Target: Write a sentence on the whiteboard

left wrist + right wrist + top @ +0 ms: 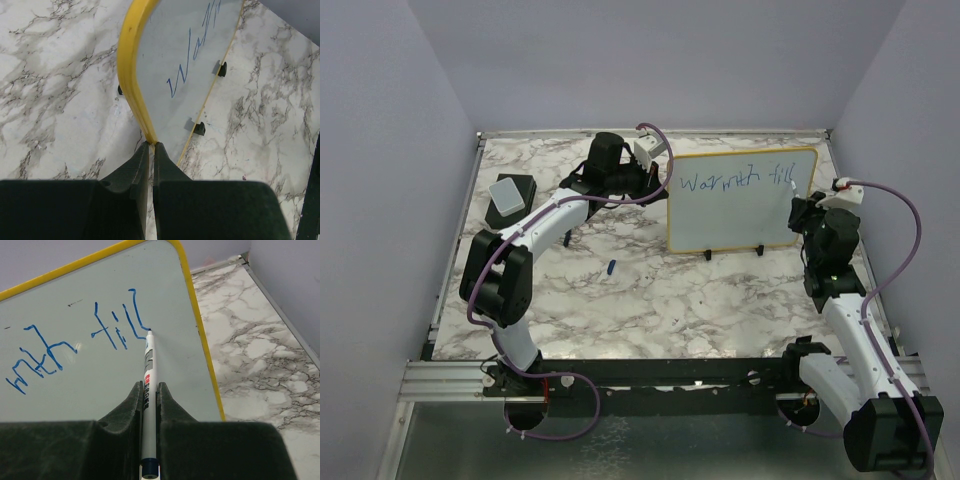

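Observation:
The whiteboard with a thin yellow frame stands upright on two black feet at the back right of the table. Blue writing on it reads about "Warmth fill" in one line. My left gripper is shut on the board's yellow left edge. My right gripper is shut on a white marker. The marker's blue tip touches the board at the end of the last letter. In the top view my right gripper is at the board's right side.
A grey-topped black eraser block lies at the back left. A small blue marker cap lies on the marble table in front of the board. Lavender walls close in the table on three sides.

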You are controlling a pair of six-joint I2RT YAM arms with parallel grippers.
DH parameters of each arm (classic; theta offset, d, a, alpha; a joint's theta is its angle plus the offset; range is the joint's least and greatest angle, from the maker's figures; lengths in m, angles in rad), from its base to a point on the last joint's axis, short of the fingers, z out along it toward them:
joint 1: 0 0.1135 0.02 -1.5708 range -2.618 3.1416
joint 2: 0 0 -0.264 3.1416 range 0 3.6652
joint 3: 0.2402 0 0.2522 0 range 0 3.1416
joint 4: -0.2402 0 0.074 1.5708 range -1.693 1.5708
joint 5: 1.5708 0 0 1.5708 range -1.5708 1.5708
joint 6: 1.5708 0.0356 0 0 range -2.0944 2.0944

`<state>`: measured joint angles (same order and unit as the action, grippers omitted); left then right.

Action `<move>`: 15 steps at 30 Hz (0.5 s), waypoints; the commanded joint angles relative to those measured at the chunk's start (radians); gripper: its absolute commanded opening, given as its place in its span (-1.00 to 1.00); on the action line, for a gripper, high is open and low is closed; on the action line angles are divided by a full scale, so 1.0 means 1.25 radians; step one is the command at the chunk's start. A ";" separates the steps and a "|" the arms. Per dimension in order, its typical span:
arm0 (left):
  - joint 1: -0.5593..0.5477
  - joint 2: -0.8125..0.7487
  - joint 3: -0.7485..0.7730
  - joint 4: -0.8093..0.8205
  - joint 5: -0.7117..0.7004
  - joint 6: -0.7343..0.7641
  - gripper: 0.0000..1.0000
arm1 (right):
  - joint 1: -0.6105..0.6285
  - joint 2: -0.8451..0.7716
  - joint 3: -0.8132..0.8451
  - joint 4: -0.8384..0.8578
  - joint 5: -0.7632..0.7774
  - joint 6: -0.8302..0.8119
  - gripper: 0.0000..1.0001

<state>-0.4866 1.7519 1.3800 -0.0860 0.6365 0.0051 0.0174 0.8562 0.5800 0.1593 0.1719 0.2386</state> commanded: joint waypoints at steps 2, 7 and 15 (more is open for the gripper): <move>-0.005 -0.025 0.007 -0.032 -0.002 0.017 -1.00 | -0.005 -0.014 -0.009 -0.018 0.027 0.004 -0.98; -0.005 -0.023 0.007 -0.033 -0.001 0.016 -1.00 | -0.005 -0.078 -0.032 0.009 -0.005 0.004 -0.98; -0.005 -0.026 0.007 -0.032 -0.001 0.015 -1.00 | -0.008 -0.079 -0.029 0.028 0.008 0.008 -0.98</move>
<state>-0.4866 1.7519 1.3800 -0.0872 0.6365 0.0051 0.0174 0.7349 0.5491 0.1738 0.1776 0.2398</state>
